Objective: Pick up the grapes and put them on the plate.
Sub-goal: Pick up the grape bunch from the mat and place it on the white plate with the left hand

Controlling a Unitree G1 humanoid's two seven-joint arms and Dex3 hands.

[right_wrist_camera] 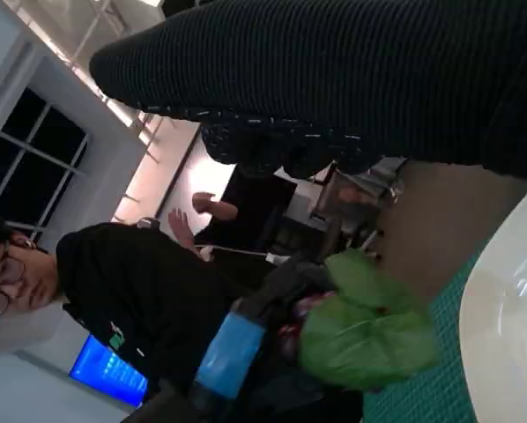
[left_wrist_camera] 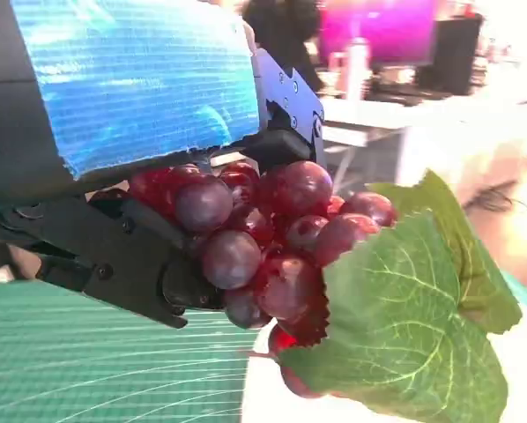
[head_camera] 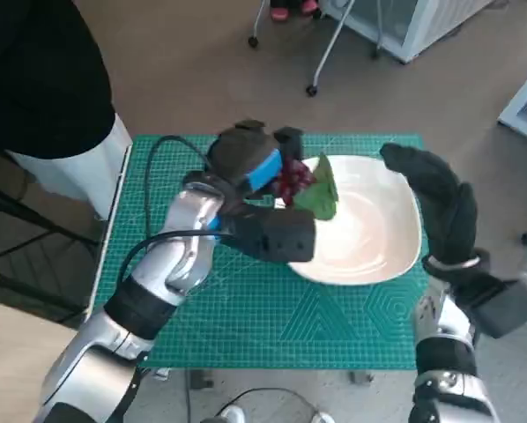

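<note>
Above the left rim of the white, rounded-square ceramic plate (head_camera: 369, 233), the left hand (head_camera: 250, 163) held the bunch of dark red artificial grapes with a green fabric leaf (head_camera: 303, 185). The left wrist view showed the black fingers (left_wrist_camera: 131, 260) closed round the bunch (left_wrist_camera: 272, 247) from beneath, with the blue-taped back of the hand above it; the grip looked firm, and the leaf (left_wrist_camera: 413, 308) hung free on the plate side. The grapes were clear of the green cutting mat (head_camera: 246, 317) that covered the tabletop; whether they touched the plate could not be told from any view.

The right hand (head_camera: 435, 198), in its black knitted glove, stood over the far right edge of the plate with nothing in it. Its fingers appeared extended, but how far apart they lay could not be determined. A person in dark clothing (right_wrist_camera: 149, 300) was present beyond the tabletop in the right wrist view.

Assessment: the pick-up was complete and the transfer to the plate was in hand. The next move would call for a short carry rightward toward the plate's centre, a lowering until the bunch rested on the plate, then a release. The dangling leaf could catch on the rim if the bunch were lowered too near the edge.
</note>
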